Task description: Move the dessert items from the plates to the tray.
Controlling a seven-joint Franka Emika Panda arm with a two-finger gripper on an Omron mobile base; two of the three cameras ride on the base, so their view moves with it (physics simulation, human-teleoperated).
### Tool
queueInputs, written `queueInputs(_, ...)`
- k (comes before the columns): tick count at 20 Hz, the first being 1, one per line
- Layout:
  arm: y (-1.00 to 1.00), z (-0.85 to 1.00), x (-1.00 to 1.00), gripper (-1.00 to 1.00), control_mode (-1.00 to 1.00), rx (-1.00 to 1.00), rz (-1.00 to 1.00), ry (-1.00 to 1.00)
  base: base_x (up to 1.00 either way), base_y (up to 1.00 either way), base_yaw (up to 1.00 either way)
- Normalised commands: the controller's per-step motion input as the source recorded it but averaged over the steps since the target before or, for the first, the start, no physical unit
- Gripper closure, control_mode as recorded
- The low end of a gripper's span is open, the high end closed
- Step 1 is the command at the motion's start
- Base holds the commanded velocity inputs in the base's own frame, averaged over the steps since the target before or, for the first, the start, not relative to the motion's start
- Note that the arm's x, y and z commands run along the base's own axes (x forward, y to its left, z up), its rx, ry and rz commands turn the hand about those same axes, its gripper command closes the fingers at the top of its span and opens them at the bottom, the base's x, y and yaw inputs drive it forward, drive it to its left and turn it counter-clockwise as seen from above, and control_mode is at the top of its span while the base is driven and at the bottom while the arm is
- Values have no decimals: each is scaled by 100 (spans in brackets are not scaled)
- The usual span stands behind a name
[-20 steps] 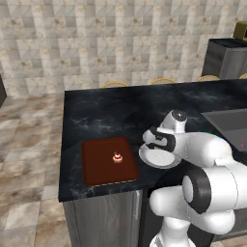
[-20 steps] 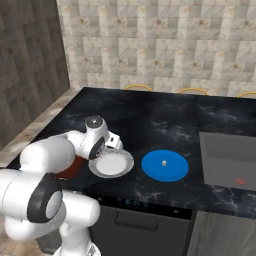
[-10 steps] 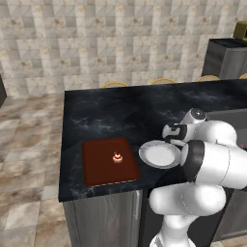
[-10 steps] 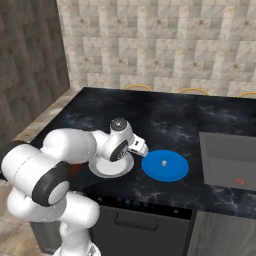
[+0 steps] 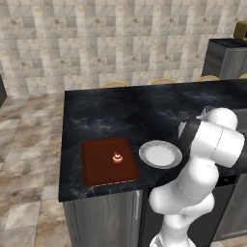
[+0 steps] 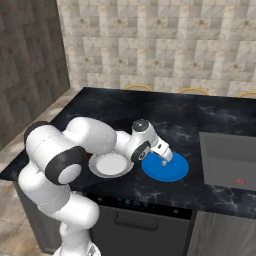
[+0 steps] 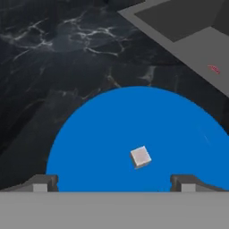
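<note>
The cupcake (image 5: pixel 117 157), red with white frosting, stands on the reddish-brown tray (image 5: pixel 99 166). Right of the tray lies the pale plate (image 5: pixel 160 154) (image 6: pixel 111 165), bare. The blue plate (image 6: pixel 175 172) (image 7: pixel 112 125) lies right of the pale one and carries a small whitish block (image 6: pixel 164 163) (image 7: pixel 140 157). My gripper (image 6: pixel 166 156) (image 7: pixel 114 183) hangs open just above the blue plate. In the hand view the block sits a little ahead of the fingertips (image 7: pixel 42 183), between their lines, untouched. In the right base view my arm hides the tray.
A recessed grey sink (image 6: pixel 225 160) (image 7: pixel 188 27) lies to the right of the blue plate. The dark marble counter (image 5: pixel 125 111) stretches back toward the tiled wall. Its front edge runs close below both plates.
My arm has swung right, from over the pale plate beside the tray to over the blue plate. The gripper stayed open. The cupcake has stayed on the tray.
</note>
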Motion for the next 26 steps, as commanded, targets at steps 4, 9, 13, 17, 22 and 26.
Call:
queueInputs(4, -91, -1, 19, -100, -100, 0, -15, 0, 0, 0, 0)
queueInputs(9, -6, 0, 18, -100, -100, 0, 0, 5, 0, 0, 0)
queueInputs(13, -24, 0, 3, -100, -100, 5, 12, 9, 0, 0, 0)
queueInputs(17, -10, 0, -1, -100, -100, 2, 22, 13, 0, 0, 0)
queueInputs(22, 0, 0, 0, -100, -100, 0, 8, 5, 0, 0, 0)
queueInputs(26, 0, -6, 0, -100, -100, 0, 0, 0, 0, 0, 0)
